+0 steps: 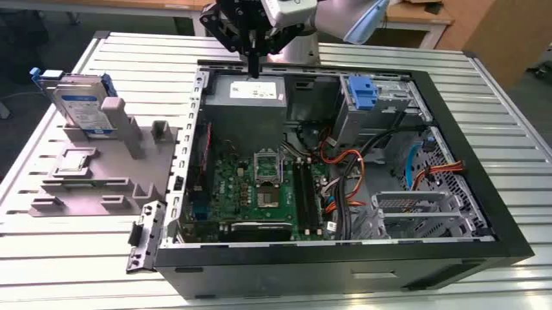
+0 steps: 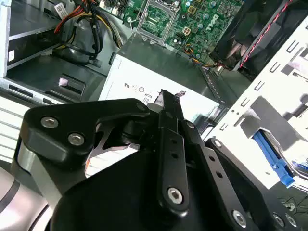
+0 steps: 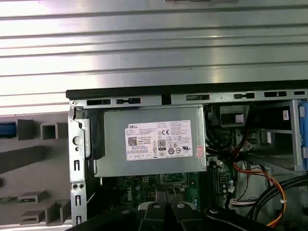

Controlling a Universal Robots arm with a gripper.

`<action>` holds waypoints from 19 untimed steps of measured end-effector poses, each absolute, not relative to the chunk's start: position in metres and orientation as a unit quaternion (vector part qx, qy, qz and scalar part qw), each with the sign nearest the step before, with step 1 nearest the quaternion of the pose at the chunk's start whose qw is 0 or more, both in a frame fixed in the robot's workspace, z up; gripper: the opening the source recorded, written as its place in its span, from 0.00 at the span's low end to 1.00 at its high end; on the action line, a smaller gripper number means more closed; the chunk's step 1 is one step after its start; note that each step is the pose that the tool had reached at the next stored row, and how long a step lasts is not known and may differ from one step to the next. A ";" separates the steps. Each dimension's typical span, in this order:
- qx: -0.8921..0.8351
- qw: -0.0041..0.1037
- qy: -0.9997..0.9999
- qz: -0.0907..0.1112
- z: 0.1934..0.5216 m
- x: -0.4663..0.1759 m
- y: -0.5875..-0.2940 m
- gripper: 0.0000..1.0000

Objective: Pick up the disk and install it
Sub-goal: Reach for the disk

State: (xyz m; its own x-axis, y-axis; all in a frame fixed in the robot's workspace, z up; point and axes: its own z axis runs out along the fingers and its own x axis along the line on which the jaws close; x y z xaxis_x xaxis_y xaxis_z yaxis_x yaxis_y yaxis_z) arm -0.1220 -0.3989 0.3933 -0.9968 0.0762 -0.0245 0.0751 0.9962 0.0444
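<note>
Gripper (image 2: 171, 98) over PSU (image 1: 245, 90); disk (image 1: 82, 106) in holder (image 1: 112, 184).

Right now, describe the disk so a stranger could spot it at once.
Find the open computer case; on the exterior view's left of it sits a grey holder block. The disk stands on edge in it: the only flat silver slab with a white-and-blue label, framed in blue.

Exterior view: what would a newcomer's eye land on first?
The open computer case, its green motherboard exposed, takes up the middle of the slatted table. Above the case's far end the gripper hangs shut and empty over the grey power supply. At the exterior view's left the disk stands upright in the grey holder block, untouched.
</note>
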 end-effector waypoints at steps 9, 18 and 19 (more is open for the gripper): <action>0.038 0.013 0.999 0.022 0.393 -0.123 -0.399 0.10; 0.038 0.013 0.999 0.022 0.393 -0.128 -0.399 0.10; 0.038 0.013 0.999 0.022 0.393 -0.128 -0.399 0.10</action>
